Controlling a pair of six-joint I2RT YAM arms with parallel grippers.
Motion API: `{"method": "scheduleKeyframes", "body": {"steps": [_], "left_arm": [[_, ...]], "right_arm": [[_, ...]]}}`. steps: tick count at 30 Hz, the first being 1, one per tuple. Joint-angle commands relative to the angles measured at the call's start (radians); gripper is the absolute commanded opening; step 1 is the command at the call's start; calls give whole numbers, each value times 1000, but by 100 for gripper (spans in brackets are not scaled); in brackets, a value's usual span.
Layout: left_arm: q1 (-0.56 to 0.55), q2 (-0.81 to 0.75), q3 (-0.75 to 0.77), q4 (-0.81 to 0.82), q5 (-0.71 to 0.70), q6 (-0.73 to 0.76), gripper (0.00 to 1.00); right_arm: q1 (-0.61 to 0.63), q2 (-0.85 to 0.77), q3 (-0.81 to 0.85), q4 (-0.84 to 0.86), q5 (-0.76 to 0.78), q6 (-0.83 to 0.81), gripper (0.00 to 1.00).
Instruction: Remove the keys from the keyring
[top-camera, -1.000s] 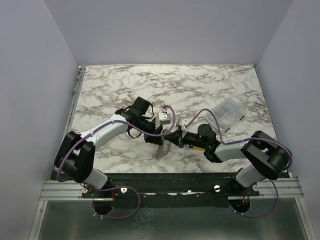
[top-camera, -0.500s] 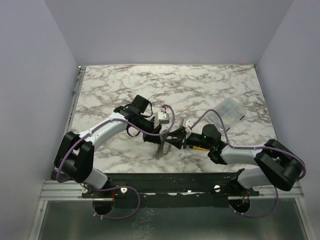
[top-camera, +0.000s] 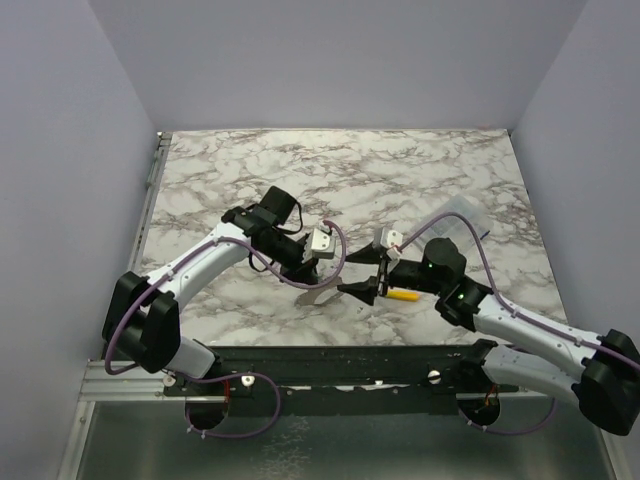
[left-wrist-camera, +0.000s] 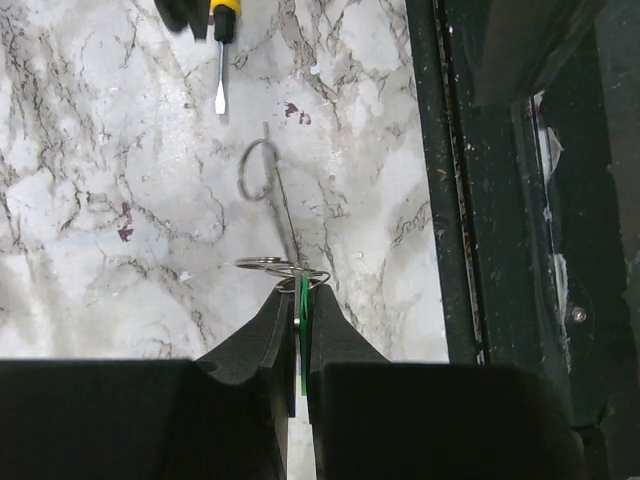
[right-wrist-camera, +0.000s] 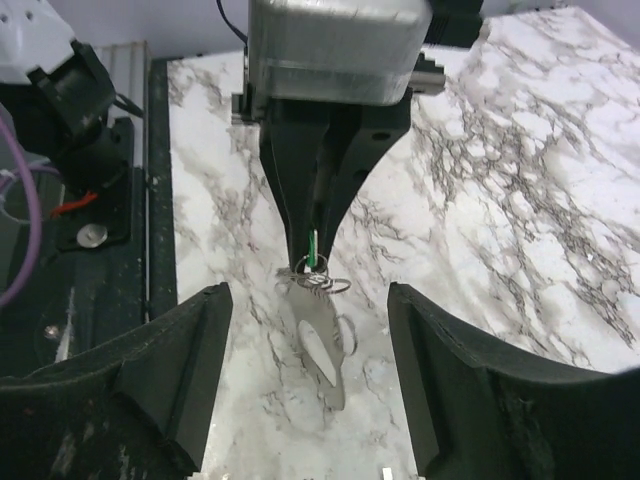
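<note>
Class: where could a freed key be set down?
Free: the table's far strip along the back wall, and left of the left arm. Crowded: near centre, around left tool, right tool, keyring, screwdriver; clear plastic box on right.

The keyring (right-wrist-camera: 322, 352) hangs over the table (top-camera: 250, 170) near its front edge, under a key (right-wrist-camera: 312, 246) pinched in the left gripper (right-wrist-camera: 313, 258). Just right of the keyring, apart from it, stands the right gripper (top-camera: 358, 290). Further right lies the screwdriver (top-camera: 404, 296), and right and behind, the plastic box (top-camera: 458, 222).
</note>
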Motion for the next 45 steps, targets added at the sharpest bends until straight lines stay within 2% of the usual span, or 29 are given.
{"method": "scheduleKeyframes", "body": {"steps": [1,5,14,19,25,29,36,45], "left_arm": [[-10,-28,57,-97,-23,183,0],[-20,-46,79,-128,-40,258,0],[-73,-136,96,-148,-70,382,0],[-89,-191,101,-138,-83,458,0],[-109,-224,127,-96,-86,435,0],[-114,-226,148,-70,-90,400,0],[-115,-261,145,-18,-81,400,0],[-134,-288,142,-16,-76,446,0]], "right_arm": [[-4,-59,80,-211,18,47,73],[-17,-65,102,-271,-21,52,66],[-48,-42,119,-240,-47,51,49],[-51,-46,90,-162,-132,27,45],[-51,-20,76,-10,-255,52,41],[-51,20,58,81,-268,132,36],[-52,33,-15,230,-185,146,35],[-51,-43,-32,215,-170,107,39]]}}
